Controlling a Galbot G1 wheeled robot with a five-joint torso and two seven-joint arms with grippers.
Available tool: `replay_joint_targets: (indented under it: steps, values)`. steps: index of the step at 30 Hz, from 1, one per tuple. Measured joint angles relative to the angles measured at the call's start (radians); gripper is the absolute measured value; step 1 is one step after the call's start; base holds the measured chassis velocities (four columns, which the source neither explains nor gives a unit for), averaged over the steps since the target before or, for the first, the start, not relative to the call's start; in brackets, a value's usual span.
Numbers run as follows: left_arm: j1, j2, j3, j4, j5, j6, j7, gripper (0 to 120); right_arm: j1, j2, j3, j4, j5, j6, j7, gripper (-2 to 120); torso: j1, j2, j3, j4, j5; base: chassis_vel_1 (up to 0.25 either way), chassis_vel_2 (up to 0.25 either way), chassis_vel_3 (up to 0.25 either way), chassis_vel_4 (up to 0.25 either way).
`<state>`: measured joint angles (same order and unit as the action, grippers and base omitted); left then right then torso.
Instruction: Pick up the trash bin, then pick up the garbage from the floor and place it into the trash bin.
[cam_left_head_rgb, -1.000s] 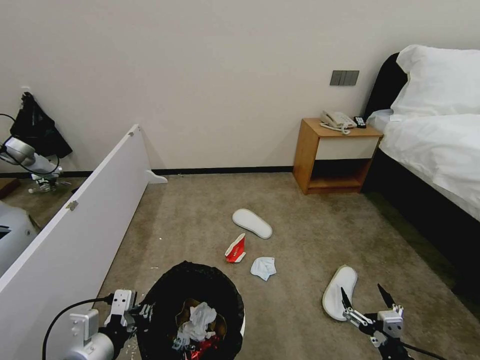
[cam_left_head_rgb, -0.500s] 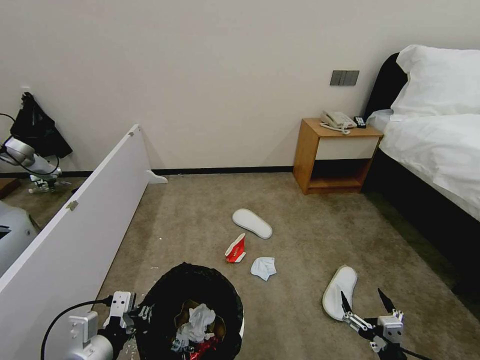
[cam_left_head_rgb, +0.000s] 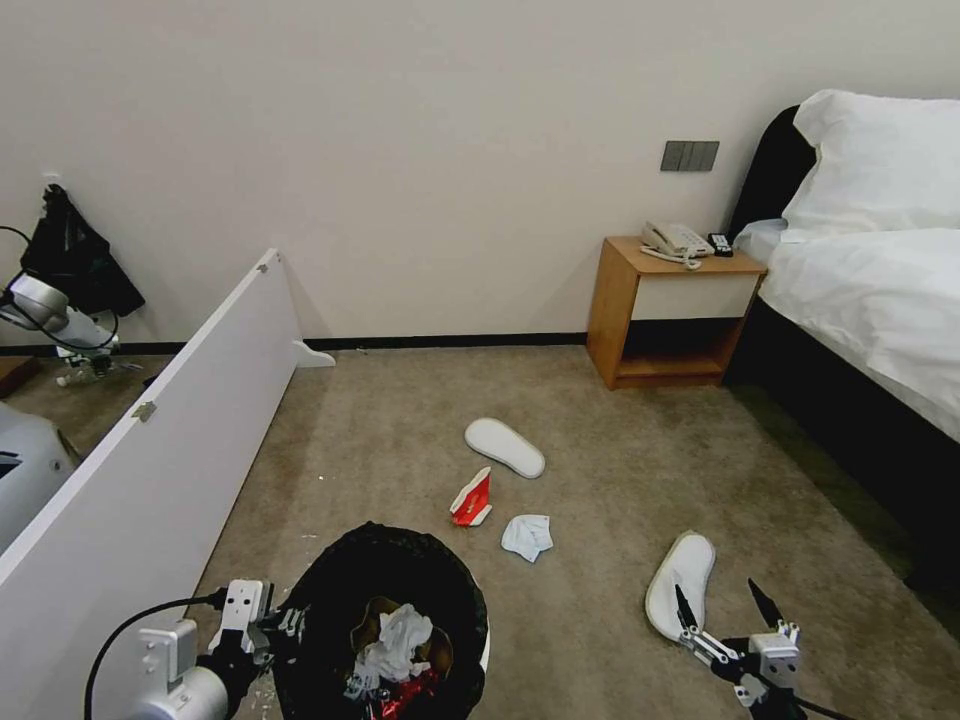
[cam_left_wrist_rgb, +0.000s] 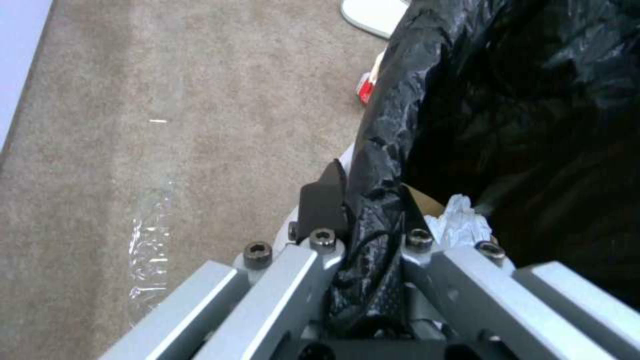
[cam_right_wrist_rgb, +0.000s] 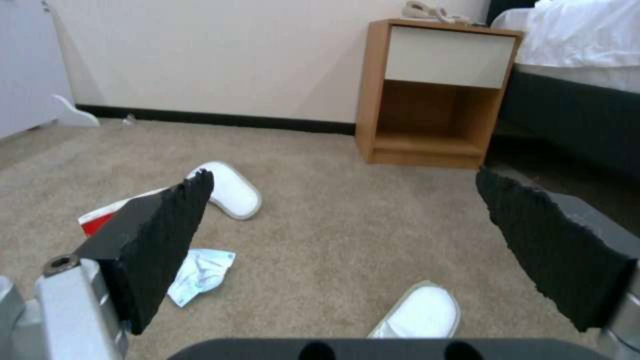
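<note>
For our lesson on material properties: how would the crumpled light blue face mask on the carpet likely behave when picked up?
The face mask looks thin and creased, so probably floppy and very light. Lying flat on the carpet, it may be awkward to pinch.

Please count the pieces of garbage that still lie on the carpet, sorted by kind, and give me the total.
White slippers: 2, the far slipper and the near slipper
Red-and-white carton: 1
Light blue face mask: 1
Total on the carpet: 2
</note>
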<state>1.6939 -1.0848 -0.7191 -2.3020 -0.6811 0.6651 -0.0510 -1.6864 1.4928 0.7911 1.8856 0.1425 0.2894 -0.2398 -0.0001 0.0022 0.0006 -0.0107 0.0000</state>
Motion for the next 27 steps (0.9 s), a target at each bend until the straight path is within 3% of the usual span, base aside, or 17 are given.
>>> replay_joint_targets:
  steps: [27]
  values:
    - [-0.002, -0.001, 0.002, -0.006, -0.005, 0.001, 0.001, 3, 0.0, -0.002, 0.0, 0.005, 0.006, -0.003, -0.001, 100, 0.0, 0.0, 0.0, 0.0, 0.0, -0.01, 0.01, 0.009, -0.013]
